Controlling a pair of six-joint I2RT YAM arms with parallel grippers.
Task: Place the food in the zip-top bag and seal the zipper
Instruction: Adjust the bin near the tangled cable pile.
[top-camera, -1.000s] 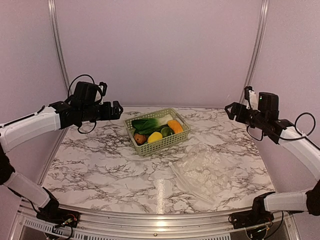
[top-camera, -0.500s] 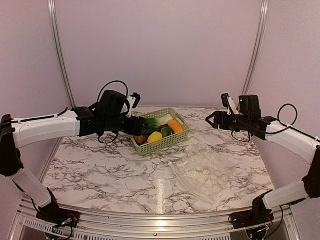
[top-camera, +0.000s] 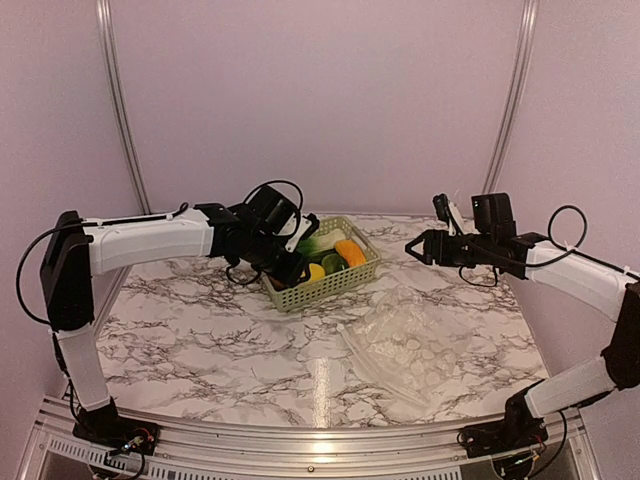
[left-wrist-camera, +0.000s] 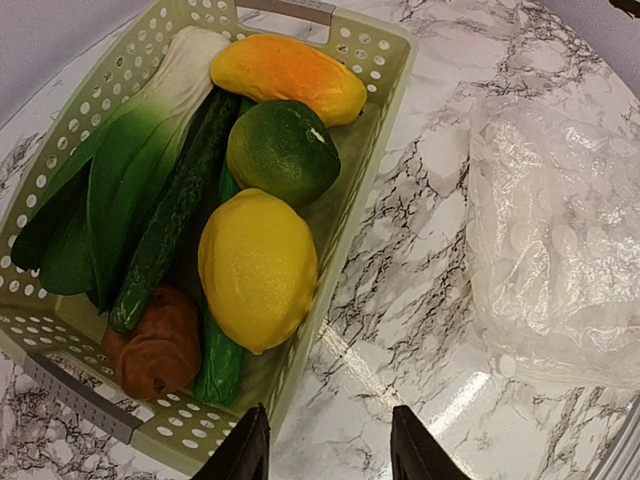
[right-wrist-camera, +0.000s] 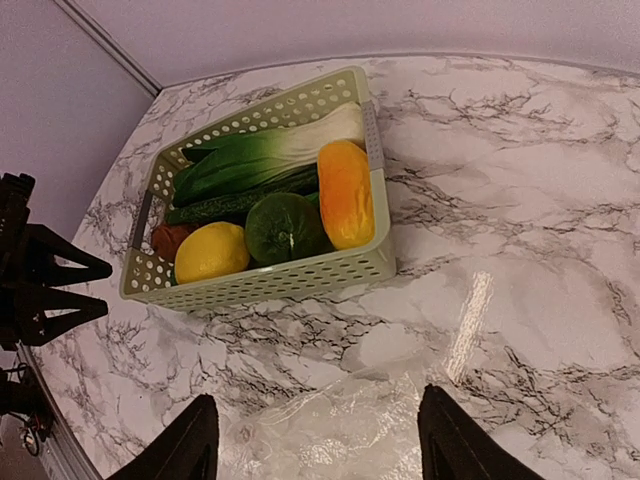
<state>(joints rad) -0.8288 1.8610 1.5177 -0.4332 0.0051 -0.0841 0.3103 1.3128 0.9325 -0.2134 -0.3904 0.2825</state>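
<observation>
The food lies in a pale green basket (top-camera: 345, 282): bok choy (left-wrist-camera: 130, 165), a long green piece (left-wrist-camera: 165, 235), a lemon (left-wrist-camera: 258, 268), a dark green round fruit (left-wrist-camera: 283, 150), an orange piece (left-wrist-camera: 288, 72) and a reddish-brown one (left-wrist-camera: 155, 345). My left gripper (top-camera: 291, 266) hovers over the basket's near-left end. It is open with nothing held, one fingertip (left-wrist-camera: 250, 450) over the rim and the other over marble. The zip-top bag (top-camera: 405, 345) lies flat and crinkled near the front right. I cannot pick out its zipper. My right gripper (top-camera: 415, 247) hangs open above the table, right of the basket.
The marble table (top-camera: 200, 330) carries the basket at the back centre and the bag to its front right. The right wrist view shows the bag (right-wrist-camera: 370, 440) just below my fingers and the left gripper (right-wrist-camera: 50, 285) at the far left. Pale walls and metal posts enclose the back.
My left arm swung right and reached out over the basket's end, its jaws narrowing. My right arm moved left toward the table's middle, jaws slightly narrower.
</observation>
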